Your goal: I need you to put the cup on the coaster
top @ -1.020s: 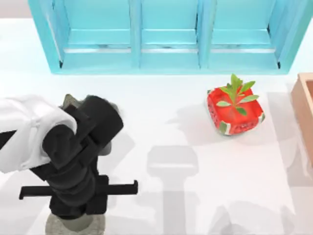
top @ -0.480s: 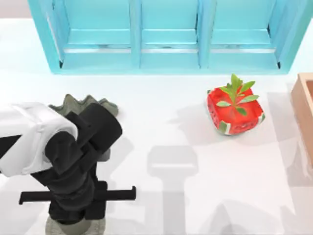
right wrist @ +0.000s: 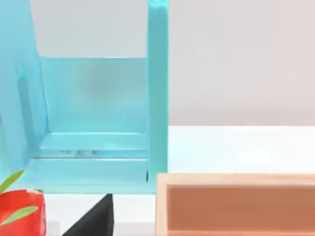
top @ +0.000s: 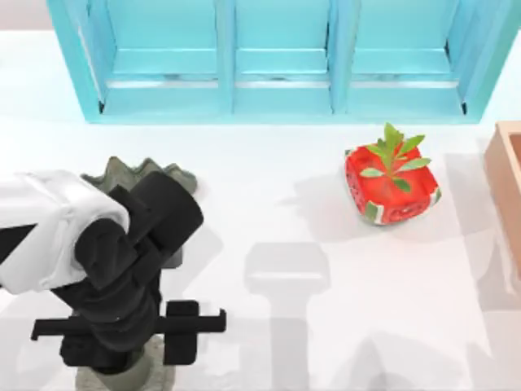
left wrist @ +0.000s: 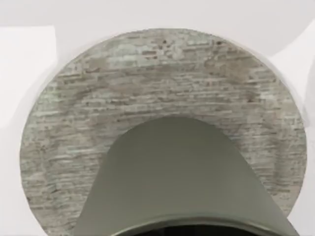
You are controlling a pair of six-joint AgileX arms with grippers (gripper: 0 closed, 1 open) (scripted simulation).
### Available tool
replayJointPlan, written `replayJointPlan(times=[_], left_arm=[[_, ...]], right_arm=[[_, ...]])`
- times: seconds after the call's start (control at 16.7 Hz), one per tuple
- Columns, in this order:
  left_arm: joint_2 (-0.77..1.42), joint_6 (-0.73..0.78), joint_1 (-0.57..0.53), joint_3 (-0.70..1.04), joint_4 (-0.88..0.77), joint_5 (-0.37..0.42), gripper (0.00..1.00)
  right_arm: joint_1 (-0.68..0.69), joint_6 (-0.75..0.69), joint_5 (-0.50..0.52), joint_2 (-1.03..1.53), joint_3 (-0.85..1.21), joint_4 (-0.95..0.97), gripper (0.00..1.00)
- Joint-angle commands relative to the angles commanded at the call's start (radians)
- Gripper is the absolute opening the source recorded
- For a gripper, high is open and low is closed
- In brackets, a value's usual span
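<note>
A smooth olive-grey cup stands on a round, mottled stone-like coaster. Both sit at the table's front left, where the cup is mostly hidden under my left gripper and the coaster's rim peeks out on either side. The left gripper hovers straight above the cup, open, its black fingers spread wide of the cup's sides. My right arm is parked off the table's right side, its wrist camera facing the cabinet.
A turquoise cabinet spans the back. A red watermelon-patterned pot with a green plant stands right of centre. A wooden box lies at the right edge. A grey-green wavy-edged object sits behind my left arm.
The left gripper's fingers have spread apart, letting go of the cup. The left arm shifted slightly toward the front, uncovering the wavy-edged object.
</note>
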Motion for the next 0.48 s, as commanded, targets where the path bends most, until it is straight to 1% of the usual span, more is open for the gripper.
replayJointPlan(times=[0.12, 0.18, 0.48], left_arm=[[0.0, 0.0, 0.0, 0.0, 0.0, 0.0, 0.98], [0.0, 0.0, 0.0, 0.0, 0.0, 0.0, 1.0], [0.0, 0.0, 0.0, 0.0, 0.0, 0.0, 1.0]], right_arm=[[0.0, 0.0, 0.0, 0.0, 0.0, 0.0, 1.0], [0.0, 0.0, 0.0, 0.0, 0.0, 0.0, 1.0], [0.0, 0.0, 0.0, 0.0, 0.0, 0.0, 1.0]])
